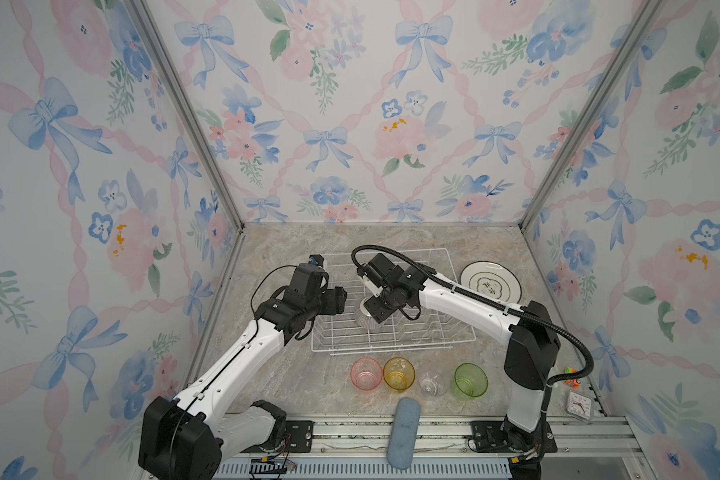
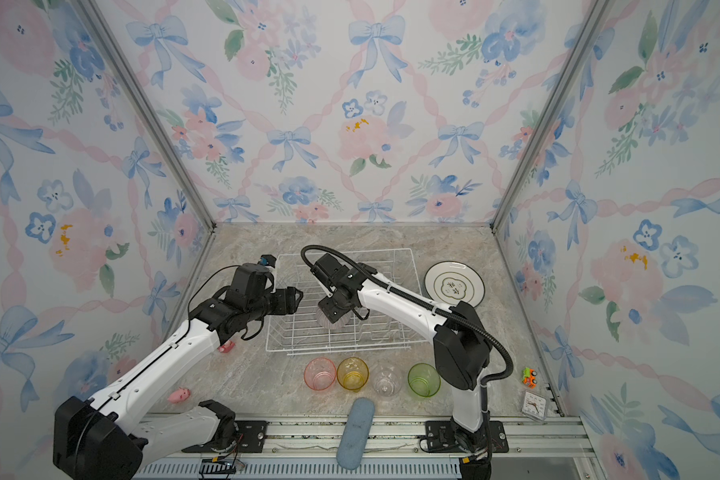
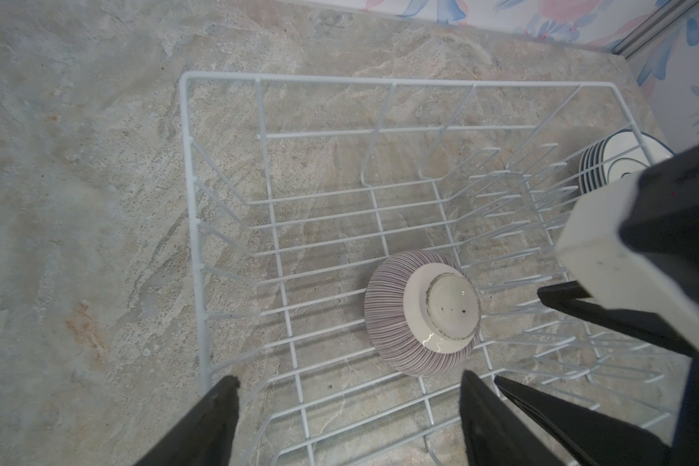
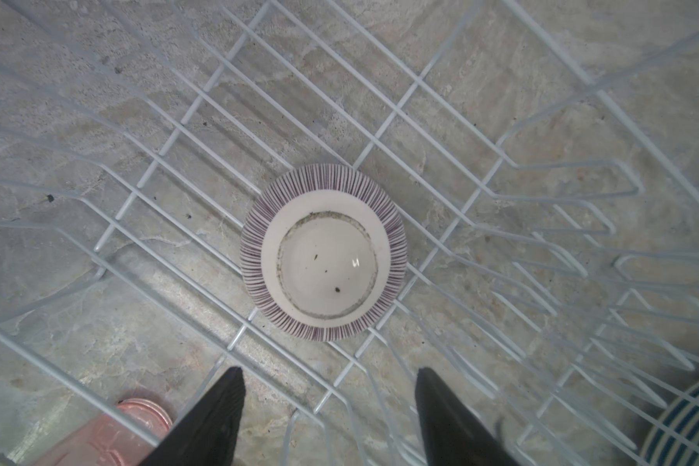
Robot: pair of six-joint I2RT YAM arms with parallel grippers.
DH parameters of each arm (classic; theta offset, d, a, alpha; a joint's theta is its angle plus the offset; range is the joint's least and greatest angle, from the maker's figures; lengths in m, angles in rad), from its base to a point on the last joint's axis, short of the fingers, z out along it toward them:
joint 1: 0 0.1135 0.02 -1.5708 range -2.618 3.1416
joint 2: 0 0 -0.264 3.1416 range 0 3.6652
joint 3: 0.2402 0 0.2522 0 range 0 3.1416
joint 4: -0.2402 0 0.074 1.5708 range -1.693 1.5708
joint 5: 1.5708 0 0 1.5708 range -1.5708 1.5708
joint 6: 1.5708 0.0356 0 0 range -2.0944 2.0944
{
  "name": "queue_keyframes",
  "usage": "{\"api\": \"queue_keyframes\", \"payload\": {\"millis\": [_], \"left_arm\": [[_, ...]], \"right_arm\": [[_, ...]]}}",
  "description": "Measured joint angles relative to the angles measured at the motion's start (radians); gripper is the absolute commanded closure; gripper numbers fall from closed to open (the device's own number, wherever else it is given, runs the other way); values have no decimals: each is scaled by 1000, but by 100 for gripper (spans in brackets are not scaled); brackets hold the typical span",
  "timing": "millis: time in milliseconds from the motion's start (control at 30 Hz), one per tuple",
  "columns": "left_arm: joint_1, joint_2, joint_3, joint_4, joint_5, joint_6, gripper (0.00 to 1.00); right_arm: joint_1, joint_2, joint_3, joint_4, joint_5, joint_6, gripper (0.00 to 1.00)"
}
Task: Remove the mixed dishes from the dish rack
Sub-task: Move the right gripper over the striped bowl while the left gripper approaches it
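Over the dish rack (image 1: 433, 328), hovering with the right jaws spread wide above the striped bowl (image 4: 323, 252), gripping nothing. Holding the left jaws released too, near the bowl at the rack's left edge. Showing the bowl lying upturned on the grid floor, the plate stack (image 1: 491, 282) resting on the surface (image 1: 292, 382) beside the rack, four tumblers (image 1: 398, 374) standing before it.

2 high front cams; 2 wrists above rack (image 3: 380, 130).
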State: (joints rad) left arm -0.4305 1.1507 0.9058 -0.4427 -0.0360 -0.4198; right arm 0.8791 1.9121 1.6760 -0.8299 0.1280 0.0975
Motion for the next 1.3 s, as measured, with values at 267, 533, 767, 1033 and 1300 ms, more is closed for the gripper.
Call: {"api": "queue_keyframes", "payload": {"millis": [267, 533, 767, 1033, 1300], "left_arm": [[14, 6, -10, 0, 22, 0, 21], [14, 7, -10, 0, 43, 1, 21], [14, 11, -11, 0, 50, 8, 21], [14, 12, -14, 1, 58, 12, 21], [14, 31, -20, 16, 78, 13, 21]], "right_arm": [[-14, 50, 44, 12, -47, 8, 29], [-26, 106, 74, 20, -58, 26, 26], [-43, 141, 98, 24, -65, 35, 25], [-46, 159, 108, 31, -92, 45, 32], [-47, 171, 108, 30, -103, 52, 40]]}}
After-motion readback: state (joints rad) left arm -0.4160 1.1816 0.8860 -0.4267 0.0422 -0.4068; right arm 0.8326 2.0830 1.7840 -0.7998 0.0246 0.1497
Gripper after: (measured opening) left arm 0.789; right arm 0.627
